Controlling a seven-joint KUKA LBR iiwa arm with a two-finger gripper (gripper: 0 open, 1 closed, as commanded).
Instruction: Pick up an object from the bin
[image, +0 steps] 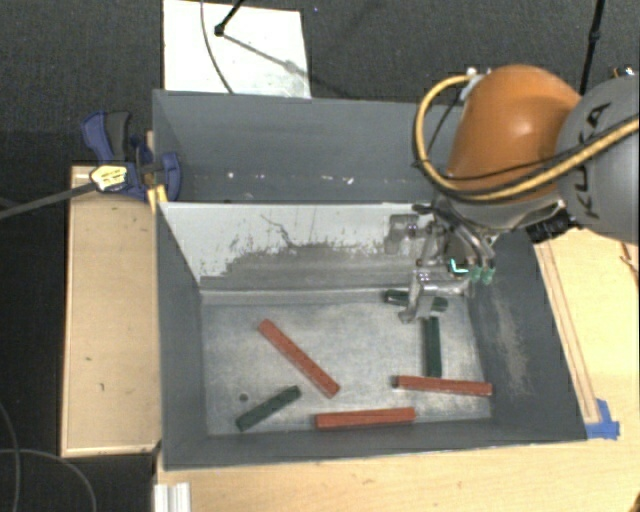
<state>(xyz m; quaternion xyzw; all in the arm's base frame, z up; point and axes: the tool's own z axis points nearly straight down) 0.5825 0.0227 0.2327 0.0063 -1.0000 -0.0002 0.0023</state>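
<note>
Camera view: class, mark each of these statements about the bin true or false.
1. Three red-brown sticks lie on the floor of the bin. True: one diagonal, one at the front, one on the right.
2. The tool hangs over the bin's left half. False: the tool is over the right half, above a dark green stick.
3. A second dark green stick lies near the front left corner. True.
4. The red-brown sticks are stacked in one pile. False: they lie flat and apart.

Bin (183, 300): grey metal, pale scuffs on back wall. Red-brown sticks x3: mid-bin stick (298, 357), front stick (365, 418), front-right stick (443, 385). Dk green x2: front-left stick (268, 408), right-side stick (431, 347). Above bin's back-right: orange wrist cover (510, 120), yellow cable (422, 125).
</note>
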